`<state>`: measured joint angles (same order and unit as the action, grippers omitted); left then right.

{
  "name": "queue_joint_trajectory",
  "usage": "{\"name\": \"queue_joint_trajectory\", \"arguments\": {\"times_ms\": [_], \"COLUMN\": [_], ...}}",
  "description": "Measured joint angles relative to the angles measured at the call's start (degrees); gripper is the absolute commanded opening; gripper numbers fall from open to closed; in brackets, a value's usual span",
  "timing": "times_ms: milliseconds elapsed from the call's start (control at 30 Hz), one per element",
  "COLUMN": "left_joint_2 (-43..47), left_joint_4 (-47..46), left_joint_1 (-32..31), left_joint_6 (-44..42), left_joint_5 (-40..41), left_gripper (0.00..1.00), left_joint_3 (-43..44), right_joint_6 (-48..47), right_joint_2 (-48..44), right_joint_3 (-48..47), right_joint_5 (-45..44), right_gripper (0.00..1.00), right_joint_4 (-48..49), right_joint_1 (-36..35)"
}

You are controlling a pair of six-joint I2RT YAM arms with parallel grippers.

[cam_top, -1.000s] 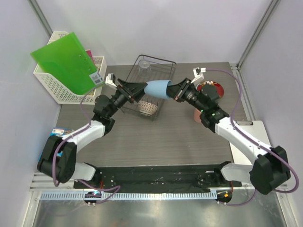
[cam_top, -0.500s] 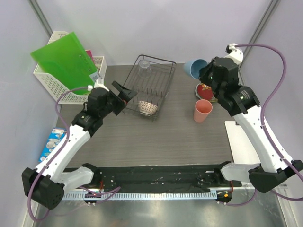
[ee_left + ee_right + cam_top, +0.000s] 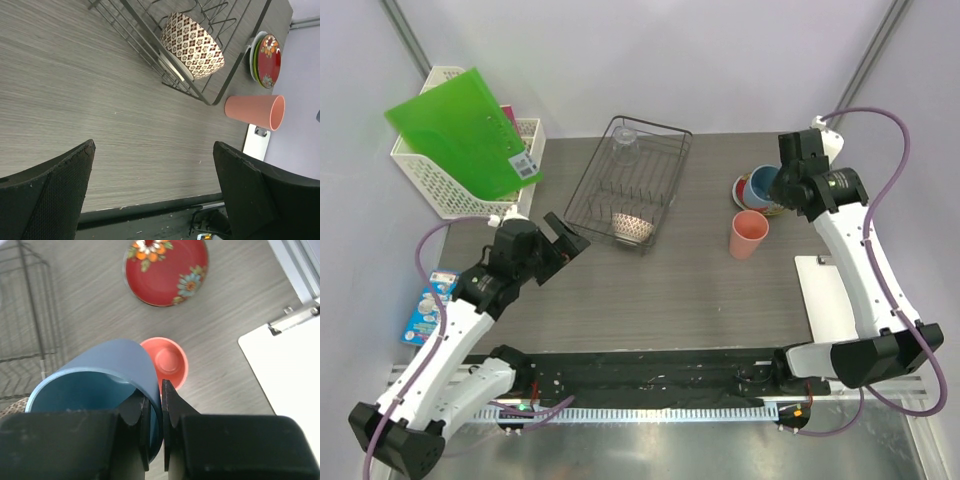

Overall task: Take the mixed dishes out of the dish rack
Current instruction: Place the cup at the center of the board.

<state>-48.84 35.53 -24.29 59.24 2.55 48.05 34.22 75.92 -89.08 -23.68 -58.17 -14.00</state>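
Observation:
The black wire dish rack (image 3: 638, 185) stands at mid-table with a white bowl with reddish pattern (image 3: 632, 228) (image 3: 192, 45) at its near end. My right gripper (image 3: 782, 185) (image 3: 154, 390) is shut on the wall of the light blue cup (image 3: 762, 185) (image 3: 100, 375), one finger inside it and one outside. It holds the cup in the air above the pink cup (image 3: 748, 235) (image 3: 167, 360) and the red patterned plate (image 3: 166, 271), which tops a plate stack (image 3: 265, 60). My left gripper (image 3: 565, 235) (image 3: 153, 145) is open and empty, left of the rack's near corner.
A clear glass (image 3: 623, 146) sits at the rack's far end. A white lattice basket with a green folder (image 3: 470, 150) stands at the back left. A white clipboard (image 3: 830, 290) lies at the right edge, and a blue packet (image 3: 428, 300) at the left edge.
Both grippers held the blue cup over the rack. The left one opened and drew back towards the near left. The right arm carried the cup right, over the pink cup.

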Motion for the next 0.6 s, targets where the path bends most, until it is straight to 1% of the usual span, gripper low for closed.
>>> {"name": "queue_joint_trajectory", "arguments": {"times_ms": [100, 300, 433, 600], "left_joint_2": [2.8, 5.0, 5.5, 6.2], "left_joint_4": [1.9, 3.4, 3.7, 4.7], "left_joint_1": [0.0, 0.0, 0.0, 0.0], "left_joint_6": [-1.1, -2.7, -2.7, -2.7], "left_joint_5": [0.8, 1.2, 0.7, 0.4], "left_gripper": [1.00, 0.99, 0.99, 0.99], "left_joint_3": [-0.1, -1.1, -4.0, -5.3], "right_joint_6": [-0.1, 0.0, 0.1, 0.3], "right_joint_2": [0.1, -0.1, -1.2, -3.4], "right_joint_3": [1.1, 6.9, 13.2, 16.2], "right_joint_5": [1.3, 4.3, 4.3, 3.2], "right_gripper": [0.01, 0.01, 0.01, 0.01], "right_joint_4": [-1.1, -1.2, -0.7, 1.2], "right_joint_1": [2.1, 2.1, 2.1, 2.1]}}
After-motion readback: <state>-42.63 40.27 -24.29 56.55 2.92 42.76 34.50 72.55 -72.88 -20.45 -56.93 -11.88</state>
